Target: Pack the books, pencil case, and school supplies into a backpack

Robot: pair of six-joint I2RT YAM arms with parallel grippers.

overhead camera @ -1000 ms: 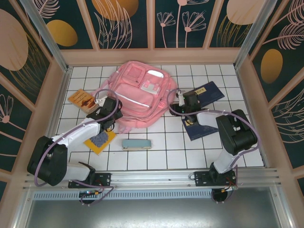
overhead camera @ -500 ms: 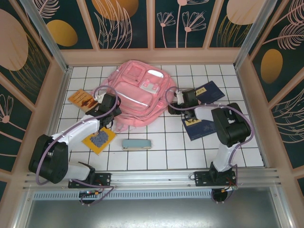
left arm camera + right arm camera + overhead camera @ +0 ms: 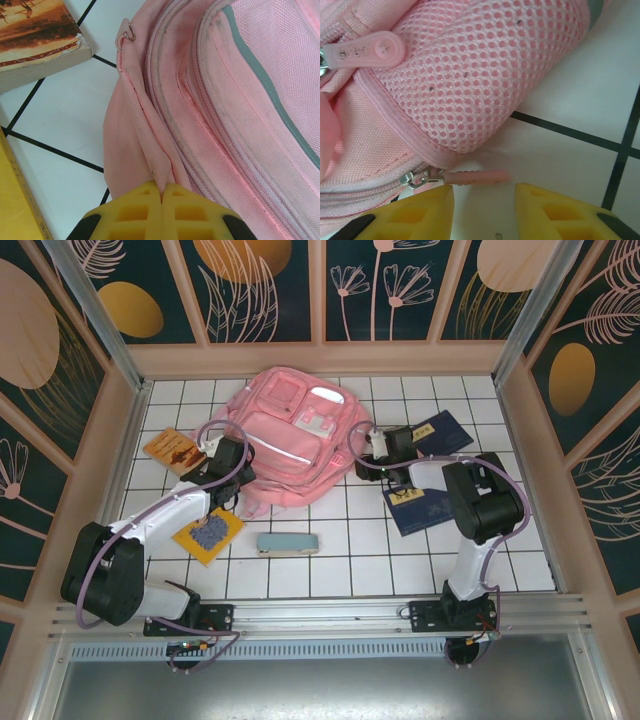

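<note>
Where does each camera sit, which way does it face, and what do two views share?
Top external: above and behind the bases, looking down at the table; left arm and right arm show.
Left wrist: on the left arm, facing the backpack; left gripper shut on its fabric.
Right wrist: on the right arm, facing a zipper pull; right gripper open.
All share the backpack.

Premises: a purpose-built robot test cell, of laboratory type. Evidence: two robot arms, left (image 3: 165,515) and right (image 3: 480,505), are bolted to an aluminium rail (image 3: 330,612) along the table's near edge, with cables (image 3: 200,640) exposed at their bases. The table (image 3: 330,570) is surfaced in white squares ruled by black lines. Aluminium posts (image 3: 95,310) at the far corners frame printed wall panels (image 3: 265,300), dark teal with pink plant outlines and gold ovals, enclosing three sides.
</note>
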